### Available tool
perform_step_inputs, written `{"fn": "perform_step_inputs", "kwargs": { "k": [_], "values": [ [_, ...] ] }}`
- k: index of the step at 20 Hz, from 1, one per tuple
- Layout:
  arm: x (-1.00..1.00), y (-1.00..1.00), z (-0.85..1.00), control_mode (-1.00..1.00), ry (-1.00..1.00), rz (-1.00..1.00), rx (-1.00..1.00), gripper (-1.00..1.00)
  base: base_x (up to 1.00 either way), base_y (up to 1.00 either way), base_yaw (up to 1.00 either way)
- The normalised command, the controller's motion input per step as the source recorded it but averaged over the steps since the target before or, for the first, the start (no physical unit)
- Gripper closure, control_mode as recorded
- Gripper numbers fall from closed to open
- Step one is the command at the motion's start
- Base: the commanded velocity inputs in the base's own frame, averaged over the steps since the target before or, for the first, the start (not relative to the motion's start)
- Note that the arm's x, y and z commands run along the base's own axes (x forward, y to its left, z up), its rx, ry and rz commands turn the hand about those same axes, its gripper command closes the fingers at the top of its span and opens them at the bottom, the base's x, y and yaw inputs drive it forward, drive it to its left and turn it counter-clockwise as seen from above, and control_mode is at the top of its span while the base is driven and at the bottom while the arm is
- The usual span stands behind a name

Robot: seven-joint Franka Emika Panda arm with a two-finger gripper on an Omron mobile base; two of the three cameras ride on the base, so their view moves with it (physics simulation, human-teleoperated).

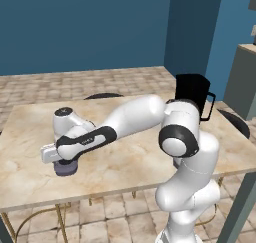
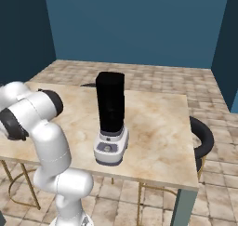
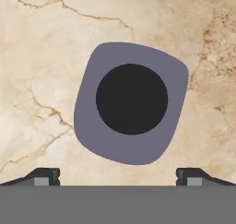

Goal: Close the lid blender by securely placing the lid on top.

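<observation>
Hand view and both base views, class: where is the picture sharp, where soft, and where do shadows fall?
Hand view: lid crisp, evenly lit, no glare. Left base view: softer; dark shade under the gripper around the lid. Right base view: blender jar flat black, faint shadow at its base on the table.

Lid (image 3: pixel 131 103) matt, smooth; table (image 1: pixel 130 159) polished veined marble; blender (image 2: pixel 110 116) jar matt black.

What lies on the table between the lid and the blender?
Nothing rests there: in the left base view, bare marble table runs from the lid to the blender; the robot's arm crosses above it.
</observation>
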Motion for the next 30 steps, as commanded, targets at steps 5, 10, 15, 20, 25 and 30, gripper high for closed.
{"fn": "perform_step_inputs", "kwargs": {
  "k": [5,10,15,20,25,30],
  "values": [
    [0.19,0.00,-0.05,-1.00,0.00,0.00,0.00,-1.00,0.00,0.00,0.00],
    [0.08,0.00,-0.13,-1.00,0.00,0.00,-0.01,-1.00,0.00,0.00,0.00],
    [0.07,0.00,-0.14,-1.00,0.00,0.00,0.00,-1.00,0.00,0.00,0.00],
    [0.15,0.02,-0.08,-1.00,0.00,0.00,0.00,-1.00,0.00,0.00,0.00],
    [0.20,0.04,-0.05,-1.00,0.00,0.00,0.00,-1.00,0.00,0.00,0.00],
    [0.14,0.04,-0.12,-1.00,0.00,0.00,0.00,-1.00,0.00,0.00,0.00]
  ]
}}
